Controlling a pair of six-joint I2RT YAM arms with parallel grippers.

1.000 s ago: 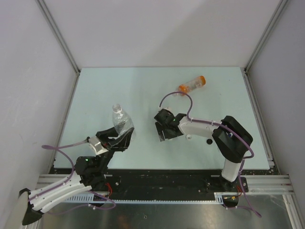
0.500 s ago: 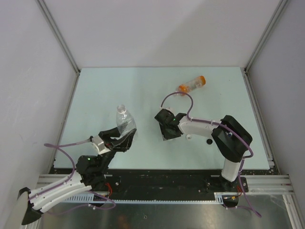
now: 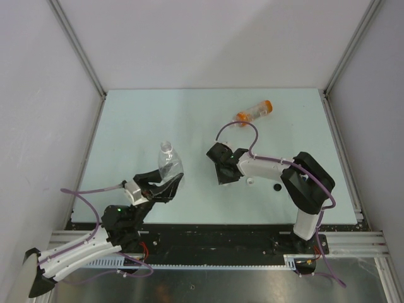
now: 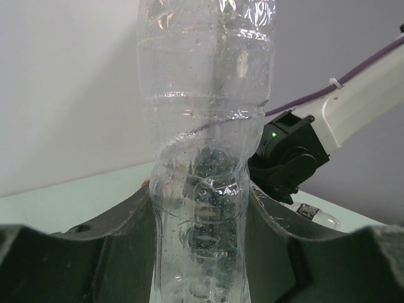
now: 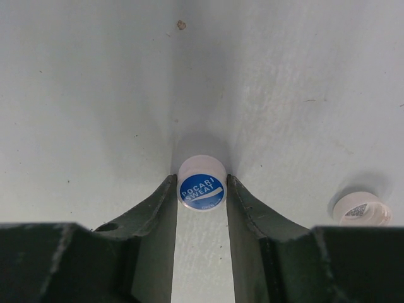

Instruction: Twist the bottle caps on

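Observation:
My left gripper point(image 3: 165, 184) is shut on the plain clear bottle point(image 3: 167, 167) and holds it roughly upright with its open neck on top. In the left wrist view the bottle point(image 4: 205, 126) fills the gap between the dark fingers point(image 4: 278, 227). My right gripper point(image 3: 221, 175) points down at the table and is shut on a white cap with a blue Pocari Sweat top point(image 5: 202, 184). The orange-tinted bottle point(image 3: 255, 112) lies on its side at the back. The Pepsi bottle is partly hidden behind my right gripper.
A second white cap point(image 5: 362, 209) lies on the table right of my right gripper; it also shows in the top view point(image 3: 250, 182). A small black round thing point(image 3: 276, 187) lies beside it. Grey walls enclose the pale green table point(image 3: 126, 126).
My left gripper has carried the clear bottle a little to the right and stood it more upright. My right gripper has closed in round the white cap.

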